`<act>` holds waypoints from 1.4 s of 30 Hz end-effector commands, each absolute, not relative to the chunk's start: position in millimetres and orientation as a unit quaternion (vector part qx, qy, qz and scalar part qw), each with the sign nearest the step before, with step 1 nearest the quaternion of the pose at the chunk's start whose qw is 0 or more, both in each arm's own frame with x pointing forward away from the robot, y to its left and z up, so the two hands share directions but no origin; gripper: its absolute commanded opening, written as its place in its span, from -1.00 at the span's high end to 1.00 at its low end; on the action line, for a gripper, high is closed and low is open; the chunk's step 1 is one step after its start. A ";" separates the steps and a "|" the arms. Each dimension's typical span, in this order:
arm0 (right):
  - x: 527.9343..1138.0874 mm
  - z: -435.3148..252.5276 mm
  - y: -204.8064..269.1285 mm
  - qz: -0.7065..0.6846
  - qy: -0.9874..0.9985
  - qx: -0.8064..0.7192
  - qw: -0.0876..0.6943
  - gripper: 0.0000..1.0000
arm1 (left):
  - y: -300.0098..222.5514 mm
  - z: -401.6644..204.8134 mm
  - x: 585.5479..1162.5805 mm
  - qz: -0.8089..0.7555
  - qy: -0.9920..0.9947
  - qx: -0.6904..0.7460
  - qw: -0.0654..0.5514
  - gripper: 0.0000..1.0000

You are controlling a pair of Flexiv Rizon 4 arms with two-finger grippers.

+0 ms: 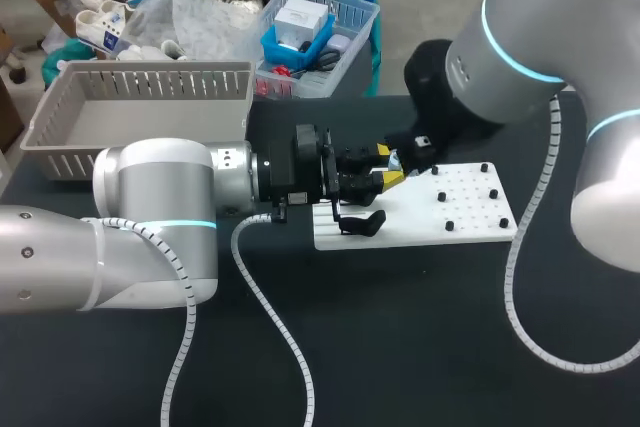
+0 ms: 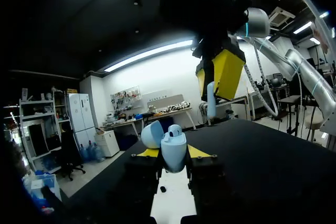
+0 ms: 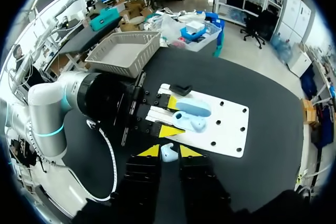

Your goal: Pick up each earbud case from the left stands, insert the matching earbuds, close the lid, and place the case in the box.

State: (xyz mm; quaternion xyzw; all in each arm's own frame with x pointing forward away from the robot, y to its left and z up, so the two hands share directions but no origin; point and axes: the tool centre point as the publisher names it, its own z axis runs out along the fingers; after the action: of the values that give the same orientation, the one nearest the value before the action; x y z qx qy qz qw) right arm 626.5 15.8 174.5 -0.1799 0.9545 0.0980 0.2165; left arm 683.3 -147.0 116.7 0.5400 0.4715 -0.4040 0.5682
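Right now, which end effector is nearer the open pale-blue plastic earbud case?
Left. The left end effector is shut on the open pale-blue plastic earbud case; the right end effector hangs above it, holding a small pale earbud.

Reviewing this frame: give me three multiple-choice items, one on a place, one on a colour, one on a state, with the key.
1. Where is the earbud case? A in the basket; B in the jaws of the left gripper; C flat on the white board.
2. What colour is the case? A black; B red; C light blue.
3. How is the case's lid? A open; B shut; C taken off.
Key: B, both yellow tips press on the case from two sides; C, its shell shows light blue in both wrist views; A, the lid stands tipped back on its hinge.
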 end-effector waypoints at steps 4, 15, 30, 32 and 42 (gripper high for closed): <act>648.6 173.1 20.5 0.103 0.953 -0.187 0.215 1.00 | -147.5 116.3 682.8 -0.403 0.472 0.539 0.570 1.00; 666.7 172.4 22.2 0.107 0.951 -0.194 0.217 1.00 | -147.5 116.3 682.8 -0.403 0.472 0.539 0.570 1.00; 671.9 165.8 20.0 0.107 0.952 -0.197 0.207 1.00 | -147.5 116.3 682.8 -0.403 0.472 0.539 0.570 1.00; 672.0 165.5 19.2 0.107 0.953 -0.196 0.206 1.00 | -147.5 116.3 682.8 -0.403 0.472 0.539 0.570 1.00; 673.3 161.6 22.6 0.108 0.953 -0.200 0.200 1.00 | -147.5 116.3 682.8 -0.403 0.472 0.539 0.570 1.00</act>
State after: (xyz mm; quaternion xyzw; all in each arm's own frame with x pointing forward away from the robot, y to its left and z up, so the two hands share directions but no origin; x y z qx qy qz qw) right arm 670.3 20.5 162.8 -0.1993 0.9525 0.1084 0.2031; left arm 683.7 -146.3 115.4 0.5399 0.4723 -0.4036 0.5679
